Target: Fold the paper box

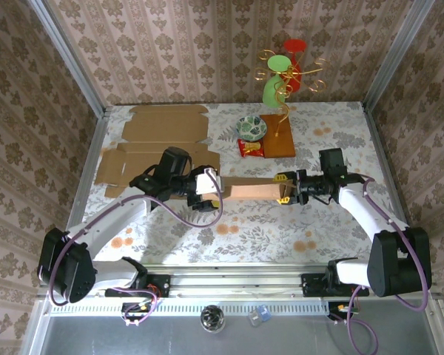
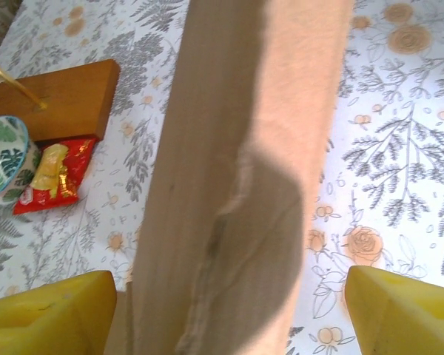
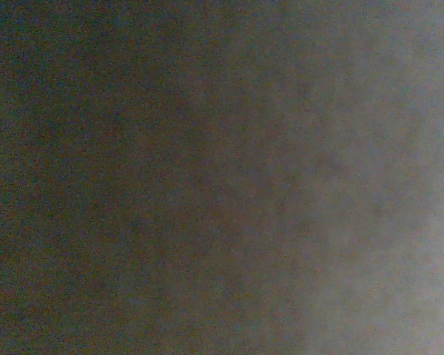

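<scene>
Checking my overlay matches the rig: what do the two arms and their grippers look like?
The left arm and right arm have white links, black joints and black bases. A thin purplish cable runs along each. The left gripper and right gripper have yellow fingers, blocky wedges in the left wrist view.

Paper box (image 1: 248, 190) mid-table; flat cardboard sheets (image 1: 159, 140) toward far-left corner; bowl (image 1: 251, 127) near far edge, packet (image 1: 251, 149) just before it, stand base (image 1: 280, 136) to their right.

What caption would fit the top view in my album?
Left gripper and right gripper bracket a long cardboard box, floral table beneath.
</scene>
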